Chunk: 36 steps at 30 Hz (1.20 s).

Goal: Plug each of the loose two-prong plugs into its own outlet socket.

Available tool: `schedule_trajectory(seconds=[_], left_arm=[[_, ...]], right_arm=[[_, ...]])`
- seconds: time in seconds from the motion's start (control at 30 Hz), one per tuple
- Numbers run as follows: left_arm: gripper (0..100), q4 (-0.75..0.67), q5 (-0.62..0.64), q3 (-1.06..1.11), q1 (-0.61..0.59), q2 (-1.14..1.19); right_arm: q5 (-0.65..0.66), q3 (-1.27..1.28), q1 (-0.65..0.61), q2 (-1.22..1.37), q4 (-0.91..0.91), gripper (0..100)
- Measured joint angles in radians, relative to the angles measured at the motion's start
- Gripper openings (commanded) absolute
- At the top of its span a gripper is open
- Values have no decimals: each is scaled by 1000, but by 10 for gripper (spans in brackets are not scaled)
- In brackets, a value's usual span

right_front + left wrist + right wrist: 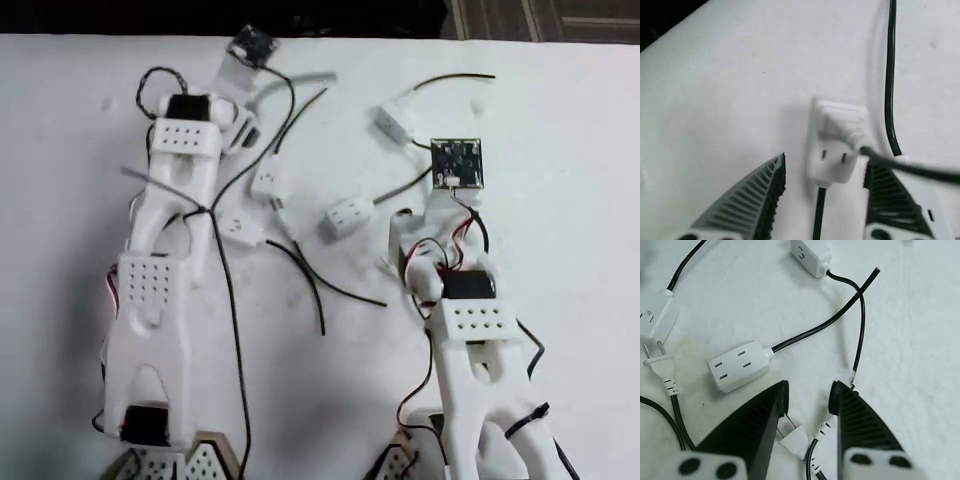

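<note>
In the left wrist view, a white outlet socket (832, 160) lies on the table with a white plug (842, 122) seated in its far end, its black cord (890, 75) running off. My left gripper (826, 162) is open, one finger on each side of that socket. My right gripper (810, 386) is open, low over the table, and a loose white two-prong plug (792, 439) lies between its fingers (755, 425). Just ahead of it lies another white socket (740, 365). From above, the left gripper (245, 130) is at the back left and the right gripper (400, 250) is at centre right.
Other white sockets (810, 255) (655, 315) and a second loose plug (660, 365) lie nearby. Black cords (310, 275) cross the middle of the white table (560, 150). Sockets (350, 215) (397, 120) (268, 180) are spread between the two arms.
</note>
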Motion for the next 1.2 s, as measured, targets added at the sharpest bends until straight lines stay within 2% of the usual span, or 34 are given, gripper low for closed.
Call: schedule_trajectory(seconds=[0.27,0.57,0.73,0.87,1.2], left_arm=[[290,293,26,-370,2,41],[291,519,26,-419,57,58],[291,528,26,-377,103,150],[291,479,28,-351,121,236],[273,382,87,-342,118,250]], right_arm=[[0,0,0,0,0,134],[0,0,0,0,0,134],[0,0,0,0,0,134],[0,0,0,0,0,134],[0,0,0,0,0,135]])
